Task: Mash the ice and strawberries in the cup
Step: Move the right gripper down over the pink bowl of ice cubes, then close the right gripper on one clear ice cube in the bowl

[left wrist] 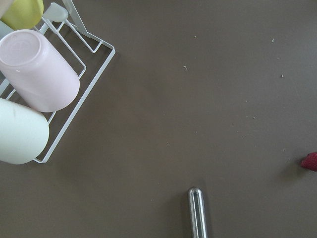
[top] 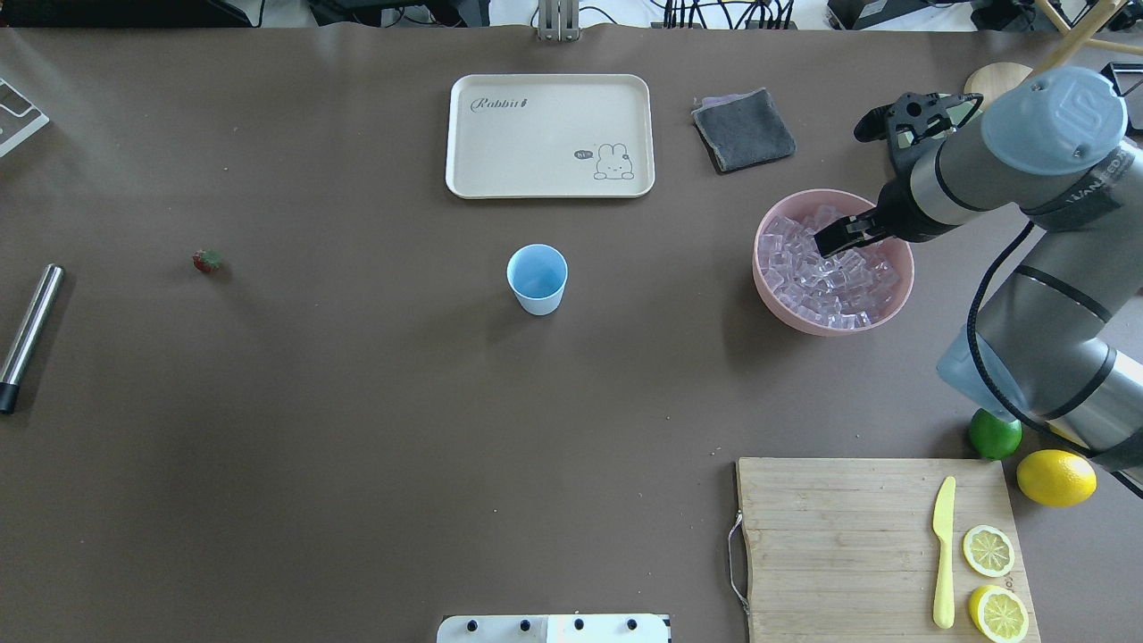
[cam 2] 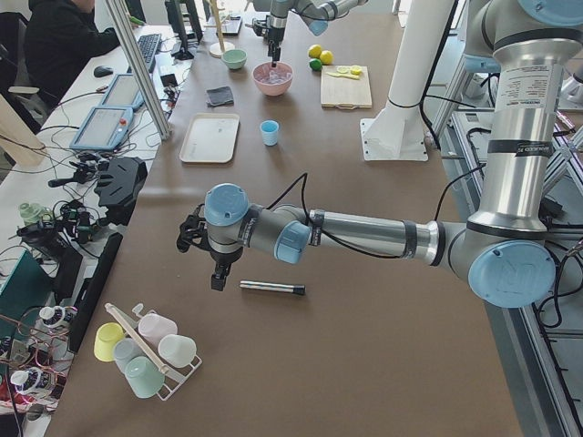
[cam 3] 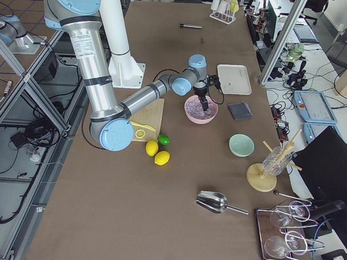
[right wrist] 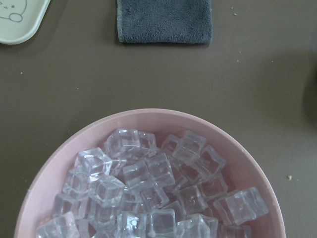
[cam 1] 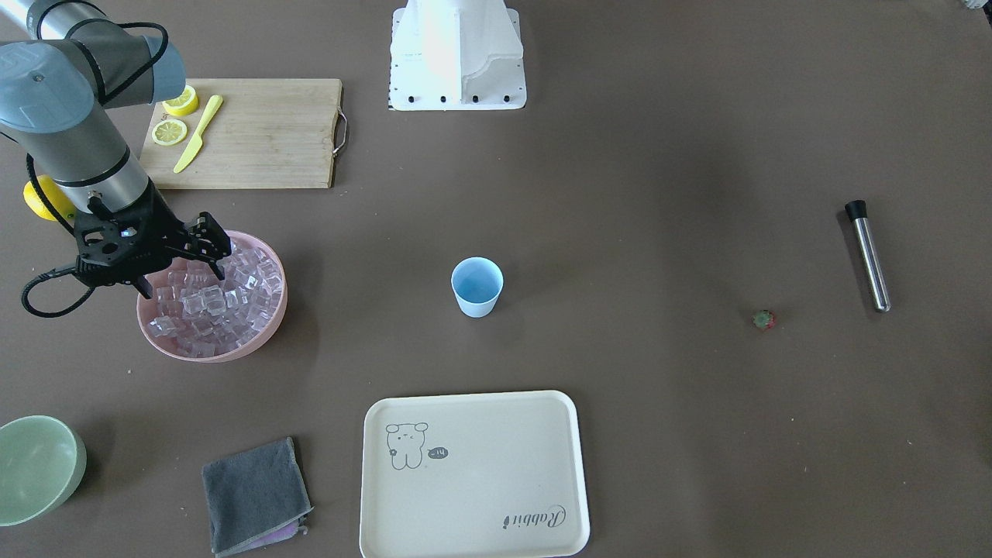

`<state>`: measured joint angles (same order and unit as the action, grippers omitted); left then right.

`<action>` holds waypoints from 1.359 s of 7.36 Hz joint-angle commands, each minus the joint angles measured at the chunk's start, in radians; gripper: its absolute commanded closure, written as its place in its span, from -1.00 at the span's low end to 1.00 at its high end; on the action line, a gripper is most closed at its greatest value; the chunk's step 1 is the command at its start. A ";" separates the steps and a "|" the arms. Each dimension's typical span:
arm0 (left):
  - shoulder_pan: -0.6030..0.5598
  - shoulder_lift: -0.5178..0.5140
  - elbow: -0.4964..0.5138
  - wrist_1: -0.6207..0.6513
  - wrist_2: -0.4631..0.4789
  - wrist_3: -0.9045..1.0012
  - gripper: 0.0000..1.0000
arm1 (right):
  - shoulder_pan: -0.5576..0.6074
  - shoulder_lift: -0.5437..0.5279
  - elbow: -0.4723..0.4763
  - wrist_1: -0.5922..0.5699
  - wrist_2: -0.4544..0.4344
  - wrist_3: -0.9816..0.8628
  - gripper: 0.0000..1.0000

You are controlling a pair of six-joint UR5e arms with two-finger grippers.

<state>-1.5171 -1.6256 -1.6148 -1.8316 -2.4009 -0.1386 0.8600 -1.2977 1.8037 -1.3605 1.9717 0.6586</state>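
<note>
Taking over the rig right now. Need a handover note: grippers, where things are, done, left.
right gripper: looks open, just above the pink bowl of ice; nothing visibly gripped.
left gripper: above the table beside the metal rod; open or shut cannot be told.
cup: upright mid-table, looks empty.
strawberry: on the table between cup and rod.
Done: nothing in the cup yet.
Left: ice into cup, strawberry into cup, mash.
</note>
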 commanded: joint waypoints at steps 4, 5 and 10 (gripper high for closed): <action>0.000 -0.003 -0.002 0.000 -0.001 -0.002 -0.97 | -0.022 0.029 -0.041 -0.022 -0.048 -0.020 -0.45; 0.000 0.000 -0.004 0.000 0.000 -0.001 -0.97 | -0.033 0.032 -0.043 -0.029 -0.054 -0.024 -0.46; -0.002 0.004 -0.004 -0.002 -0.001 0.001 -0.97 | -0.045 0.018 -0.043 -0.040 -0.071 -0.079 -0.14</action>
<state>-1.5184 -1.6222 -1.6186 -1.8325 -2.4021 -0.1383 0.8162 -1.2767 1.7611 -1.3951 1.9018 0.5857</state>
